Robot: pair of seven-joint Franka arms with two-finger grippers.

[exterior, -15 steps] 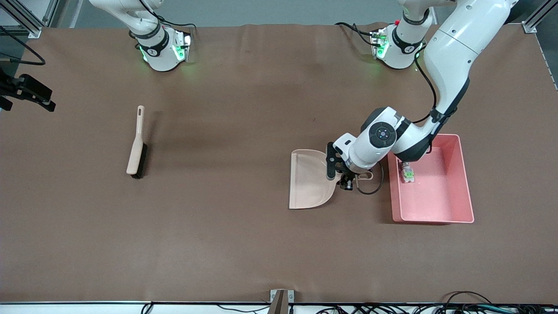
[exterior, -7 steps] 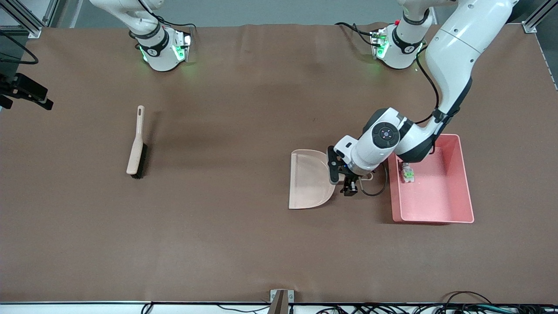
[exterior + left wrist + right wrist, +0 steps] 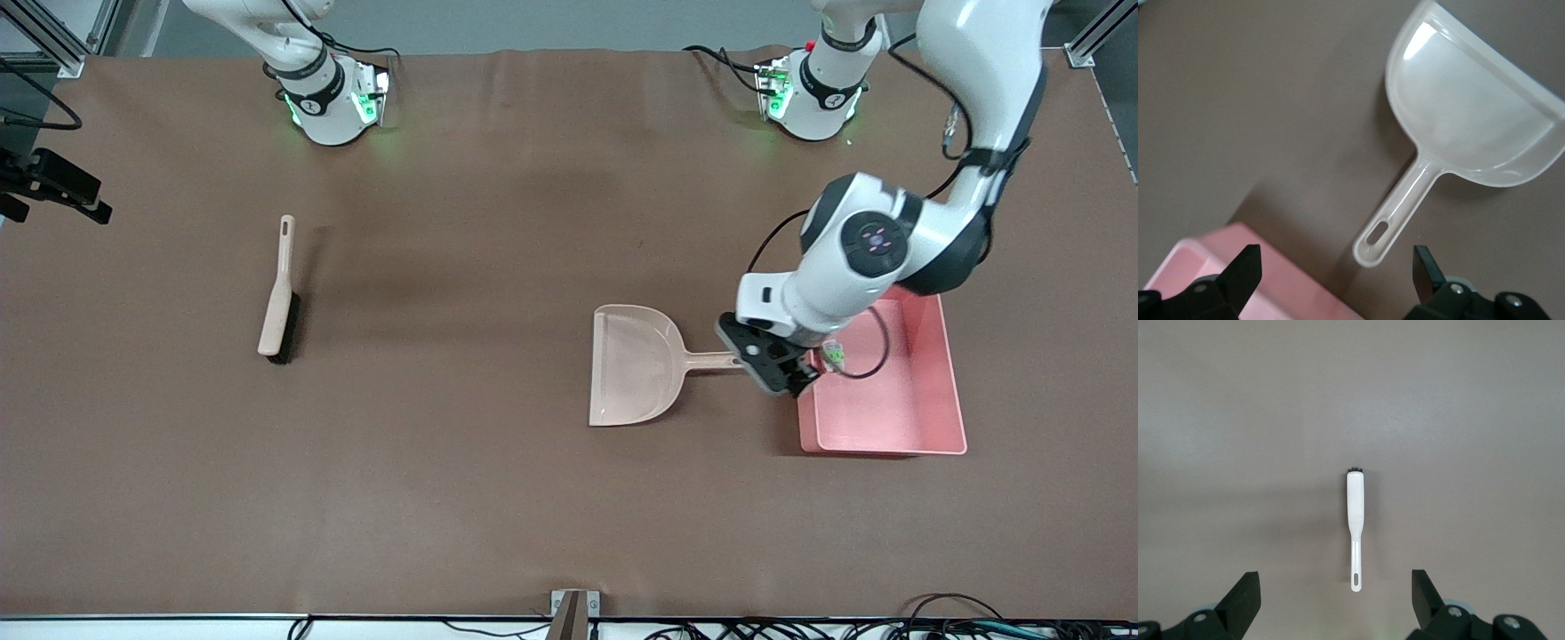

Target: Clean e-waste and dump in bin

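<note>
The pink bin (image 3: pixel 951 391) stands at the left arm's end of the table. The white and green e-waste piece (image 3: pixel 834 355) lies inside it, partly under the left arm. The dark block is hidden. My left gripper (image 3: pixel 787 373) is open and empty, over the gap between the beige dustpan's (image 3: pixel 633 364) handle end and the bin's rim. The left wrist view shows the gripper (image 3: pixel 1336 257), the empty dustpan (image 3: pixel 1471 113) and a bin corner (image 3: pixel 1288 290). My right gripper (image 3: pixel 1333 583) is open and empty, high over the brush (image 3: pixel 1355 500).
The beige brush (image 3: pixel 278 298) with black bristles lies flat toward the right arm's end of the table. A black device (image 3: pixel 58 188) sticks in at that end's edge. Both arm bases stand along the table's robot edge.
My left gripper has come off the dustpan handle, risen and swung toward the bin. The dustpan has stayed flat in place, its whole handle now showing. The brush has not moved.
</note>
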